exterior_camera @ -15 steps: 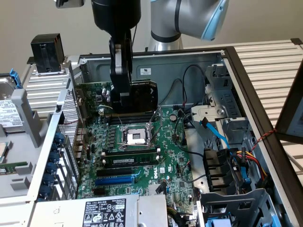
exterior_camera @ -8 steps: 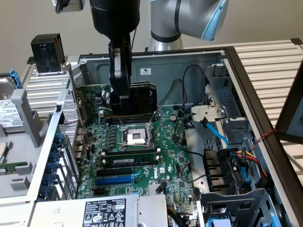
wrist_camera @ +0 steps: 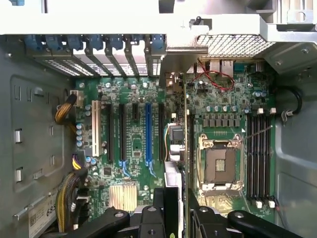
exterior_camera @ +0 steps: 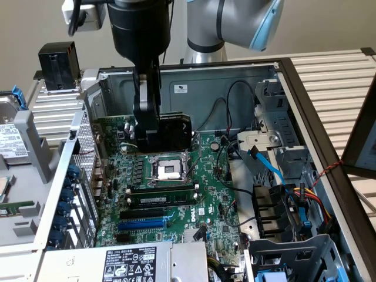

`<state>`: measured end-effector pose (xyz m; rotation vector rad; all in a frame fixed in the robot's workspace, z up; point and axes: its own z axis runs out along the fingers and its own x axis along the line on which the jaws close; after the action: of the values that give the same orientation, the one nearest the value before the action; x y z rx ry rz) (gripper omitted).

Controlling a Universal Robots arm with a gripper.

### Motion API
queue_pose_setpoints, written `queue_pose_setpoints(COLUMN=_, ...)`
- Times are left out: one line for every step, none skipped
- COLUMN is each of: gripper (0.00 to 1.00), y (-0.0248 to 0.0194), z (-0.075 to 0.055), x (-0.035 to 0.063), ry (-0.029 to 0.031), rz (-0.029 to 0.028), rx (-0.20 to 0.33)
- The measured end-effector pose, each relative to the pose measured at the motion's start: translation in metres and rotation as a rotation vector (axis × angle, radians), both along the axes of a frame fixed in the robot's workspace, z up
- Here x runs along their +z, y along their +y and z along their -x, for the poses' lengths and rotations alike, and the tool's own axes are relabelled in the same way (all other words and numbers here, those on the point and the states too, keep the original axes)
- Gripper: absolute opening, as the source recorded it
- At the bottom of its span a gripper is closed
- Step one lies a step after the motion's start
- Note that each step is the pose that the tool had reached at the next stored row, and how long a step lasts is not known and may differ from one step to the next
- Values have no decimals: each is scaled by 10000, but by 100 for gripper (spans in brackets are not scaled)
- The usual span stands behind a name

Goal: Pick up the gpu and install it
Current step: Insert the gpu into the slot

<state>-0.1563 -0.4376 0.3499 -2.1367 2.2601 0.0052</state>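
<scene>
The gpu, a card with a black fan shroud, hangs upright above the green motherboard inside the open computer case. My gripper is shut on it and comes down from above. The card hovers just behind the CPU socket and clear of the board. In the wrist view the gpu appears edge-on between my fingers, over the strip between the CPU socket and the expansion slots. The long blue slot lies beside it, also seen as the blue slot toward the power supply.
A memory stick sits in a slot near the socket. Blue and black cables cross the exterior view's right side, near the drive cage. The power supply is at the front. The rear bracket openings line one case wall.
</scene>
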Motion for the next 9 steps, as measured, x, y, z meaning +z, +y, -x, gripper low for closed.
queue_pose_setpoints(gripper=27, y=-20, z=14, x=-20, ry=-2, rz=-3, rx=-2)
queue_pose_setpoints(gripper=27, y=-43, z=24, x=-37, ry=-1, rz=-1, rx=-1)
queue_pose_setpoints(gripper=27, y=-71, z=30, x=-56, ry=-2, rz=-3, rx=-2)
queue_pose_setpoints(gripper=27, y=-97, z=33, x=-74, ry=-2, rz=-3, rx=-3)
queue_pose_setpoints(gripper=27, y=-123, z=35, x=-91, ry=-1, rz=-2, rx=-3)
queue_pose_setpoints(gripper=27, y=-151, z=37, x=-111, ry=-1, rz=-1, rx=-6)
queue_pose_setpoints(gripper=27, y=-172, z=39, x=-129, ry=-2, rz=-2, rx=-7)
queue_pose_setpoints(gripper=27, y=-190, z=41, x=-147, ry=-1, rz=-1, rx=-10)
queue_pose_setpoints(gripper=27, y=-202, z=43, x=-167, ry=-3, rz=-5, rx=-13)
